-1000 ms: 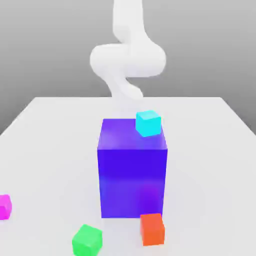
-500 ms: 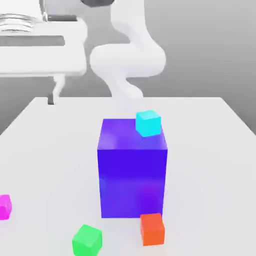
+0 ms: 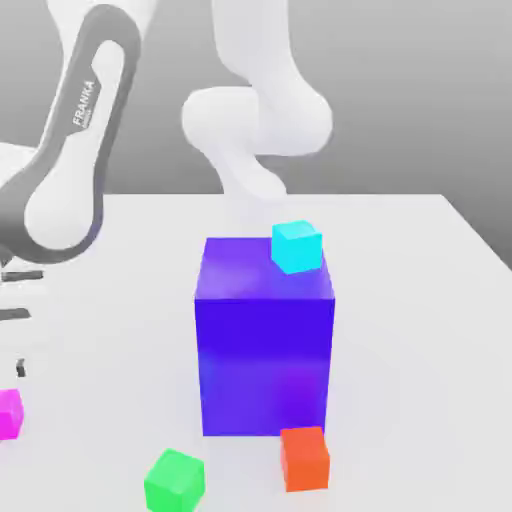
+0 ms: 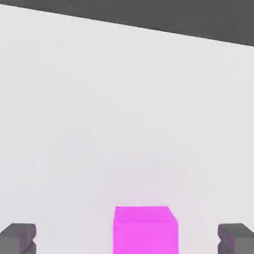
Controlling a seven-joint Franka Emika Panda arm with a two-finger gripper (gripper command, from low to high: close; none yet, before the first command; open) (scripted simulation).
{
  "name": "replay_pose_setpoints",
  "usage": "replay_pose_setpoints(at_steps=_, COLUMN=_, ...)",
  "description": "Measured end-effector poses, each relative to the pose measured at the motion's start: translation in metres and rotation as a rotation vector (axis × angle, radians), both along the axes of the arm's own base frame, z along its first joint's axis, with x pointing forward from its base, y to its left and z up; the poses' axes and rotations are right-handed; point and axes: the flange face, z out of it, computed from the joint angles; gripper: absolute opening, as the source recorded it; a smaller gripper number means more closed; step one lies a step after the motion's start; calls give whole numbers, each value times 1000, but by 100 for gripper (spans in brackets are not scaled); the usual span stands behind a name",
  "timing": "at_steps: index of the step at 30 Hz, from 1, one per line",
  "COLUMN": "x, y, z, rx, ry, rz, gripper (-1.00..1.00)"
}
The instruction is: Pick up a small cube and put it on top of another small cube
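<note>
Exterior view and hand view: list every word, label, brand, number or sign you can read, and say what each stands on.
"FRANKA": on the dark band of the robot arm.
Beside it, a smaller line of lettering: too small to read.

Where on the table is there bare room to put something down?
In the exterior view, bare table lies to the right of the big blue block, out to the table's edge. It's crowded at the block's near side, where the orange cube and green cube sit, and around the magenta cube, between the open gripper's fingers.
</note>
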Motion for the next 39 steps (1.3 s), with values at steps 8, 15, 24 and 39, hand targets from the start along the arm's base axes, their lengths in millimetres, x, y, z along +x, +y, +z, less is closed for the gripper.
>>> replay_pose_setpoints(at_steps=8, x=-4, y=-2, z=-52, rx=2, ry=9, rz=1, gripper=-100)
replay_pose_setpoints(at_steps=15, x=-4, y=-2, z=-3, rx=2, ry=9, rz=2, gripper=-100)
replay_pose_setpoints(at_steps=24, x=79, y=141, z=39, rx=10, ry=10, rz=103, gripper=-100)
replay_pose_setpoints(at_steps=39, x=108, y=253, z=4, rx=2, ry=9, rz=178, gripper=100)
